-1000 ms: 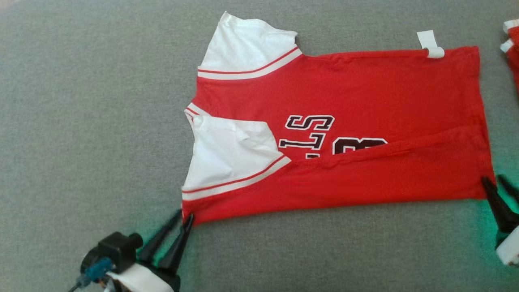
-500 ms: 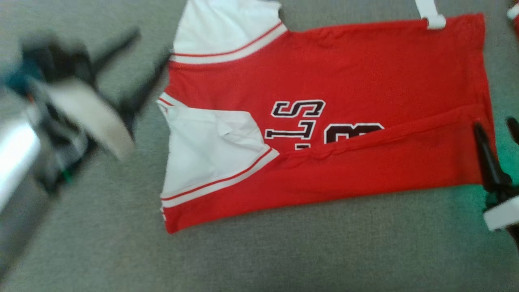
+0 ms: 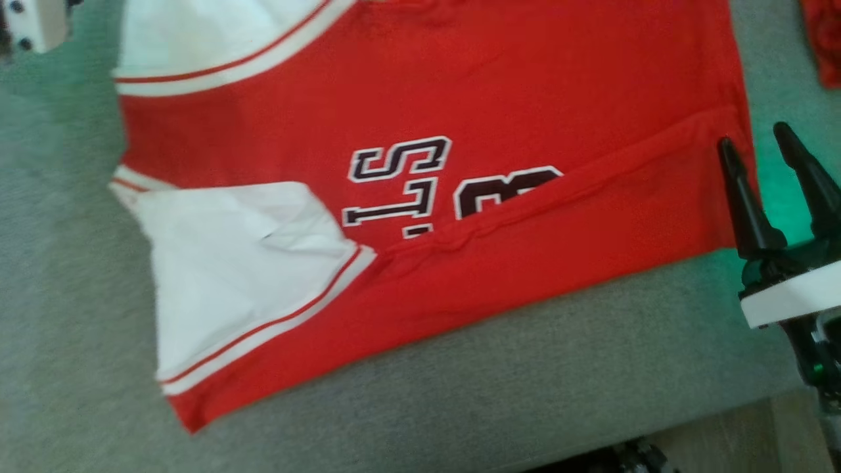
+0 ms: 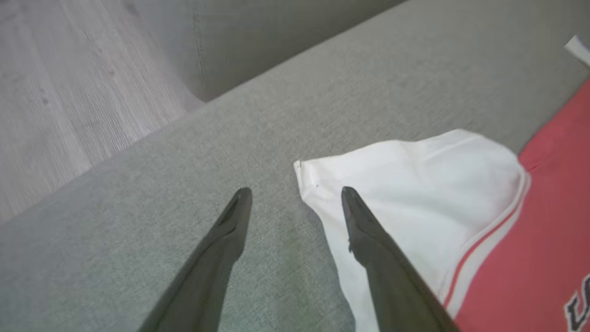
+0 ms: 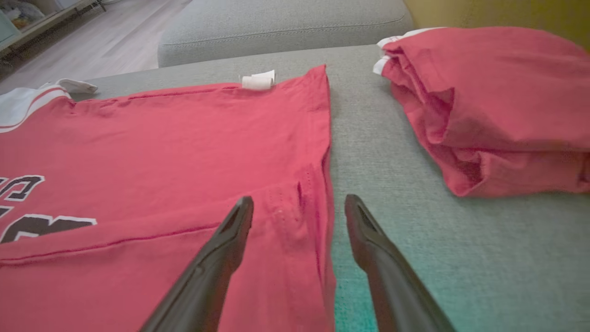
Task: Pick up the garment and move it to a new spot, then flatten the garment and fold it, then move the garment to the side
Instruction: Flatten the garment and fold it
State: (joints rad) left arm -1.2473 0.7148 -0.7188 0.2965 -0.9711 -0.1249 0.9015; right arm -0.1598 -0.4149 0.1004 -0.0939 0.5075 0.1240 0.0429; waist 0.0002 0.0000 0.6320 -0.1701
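Left claw [image 4: 295, 191] and right claw [image 3: 752, 135] have spread, releasing garment [image 3: 460, 85].

Left pincer [image 4: 296, 191], right pincer [image 3: 752, 135]: both agape

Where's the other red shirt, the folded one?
In the right wrist view, the folded red garment lies on the grey cushion, right of the flat jersey and apart from it.

1. The garment [image 3: 499, 98] is cut off by the top edge of the head view; its upper sleeve [image 3: 197, 33] shows in part.
2. Its dark lettering [image 3: 401, 177] is half hidden under the folded red flap [image 3: 558, 249].
3. The red pile [image 3: 824, 39] at the right is cut by the picture's edge.
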